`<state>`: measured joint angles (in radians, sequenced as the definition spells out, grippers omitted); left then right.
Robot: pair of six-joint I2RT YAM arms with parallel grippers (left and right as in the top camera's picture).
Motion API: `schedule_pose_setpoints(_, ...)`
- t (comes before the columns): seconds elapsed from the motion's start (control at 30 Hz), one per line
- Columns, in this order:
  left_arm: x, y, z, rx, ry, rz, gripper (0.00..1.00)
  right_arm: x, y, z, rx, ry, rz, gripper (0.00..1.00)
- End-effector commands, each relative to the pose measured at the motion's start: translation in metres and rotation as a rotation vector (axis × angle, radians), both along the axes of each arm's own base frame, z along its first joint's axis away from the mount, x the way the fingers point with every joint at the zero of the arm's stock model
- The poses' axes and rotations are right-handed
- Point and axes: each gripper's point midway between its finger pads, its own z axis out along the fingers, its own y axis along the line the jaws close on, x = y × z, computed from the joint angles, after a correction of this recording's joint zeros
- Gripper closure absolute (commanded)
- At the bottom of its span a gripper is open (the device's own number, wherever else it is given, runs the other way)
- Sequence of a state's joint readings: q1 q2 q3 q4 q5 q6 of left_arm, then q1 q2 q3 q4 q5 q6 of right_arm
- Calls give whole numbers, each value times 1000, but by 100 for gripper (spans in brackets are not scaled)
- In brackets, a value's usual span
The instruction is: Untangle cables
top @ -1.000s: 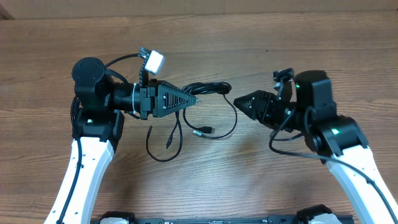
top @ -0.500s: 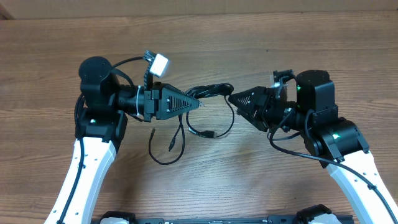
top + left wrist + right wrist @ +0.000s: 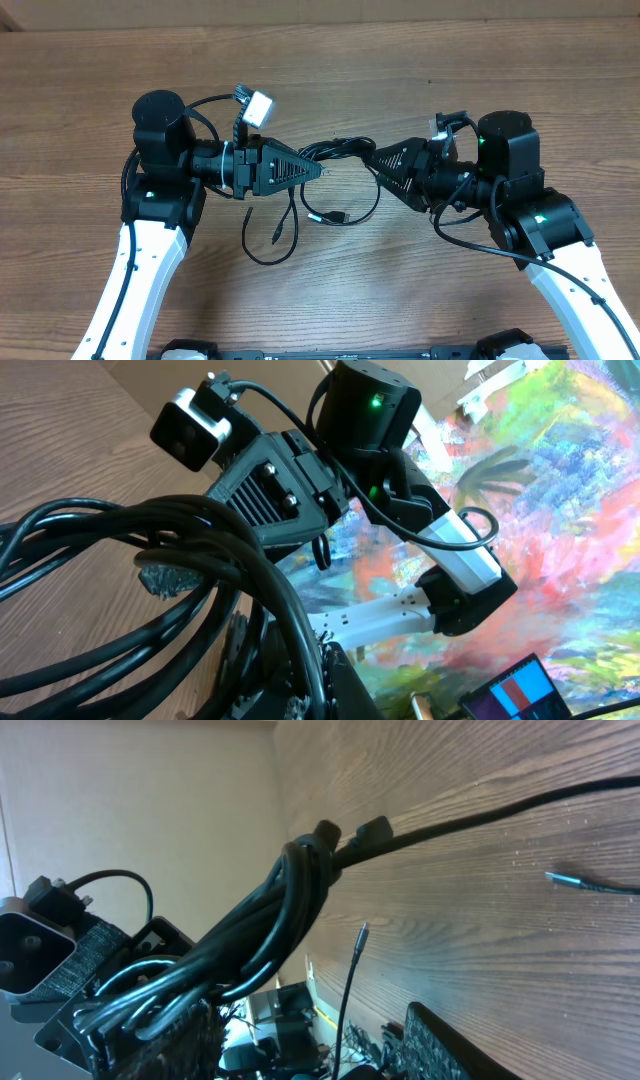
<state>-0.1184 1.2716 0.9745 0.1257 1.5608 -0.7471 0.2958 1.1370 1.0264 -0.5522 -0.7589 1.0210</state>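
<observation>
- The left claw is pressed together. It appears to be pinching the cables, though the pinch point itself is masked by the bundle in the left wrist view.
- The right claw is seen partly spread, its tip just beside the right end of the bundle in the middle of the overhead frame. Whether it touches the bundle cannot be told.
- The bundle is found between the two claws. Loose strands trail towards the lower middle of the frame over the worktop, one ending in a plug.
- Only in the right wrist view is a knot shown, at upper centre. From it one strand is led off to the upper right, and a silver tip lies near the right edge.
- In that view both fingers of the right claw are caught, cut off by the lower edge.
- The left wrist view is largely filled by thick cable loops at the left, with the right arm seen behind them at the top.
</observation>
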Motion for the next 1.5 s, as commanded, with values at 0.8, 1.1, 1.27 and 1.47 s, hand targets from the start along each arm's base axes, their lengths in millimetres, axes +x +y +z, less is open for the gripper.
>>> schedule_pose_setpoints(0.8, -22, -14, 9, -12, -62, -85, 96, 37, -6, 3, 67, 32, -108, 44)
schedule_pose_setpoints(1.1, -22, -14, 9, -22, -124, -84, 96, 34, 1, 19, 112, -33, -36, 46)
schedule_pose_setpoints(1.27, -22, -15, 9, -23, -131, -86, 96, 21, 19, 19, 115, -25, 21, 33)
schedule_pose_setpoints(1.47, -31, -23, 9, -37, -197, -124, 96, 21, 23, 23, 141, -4, 13, 54)
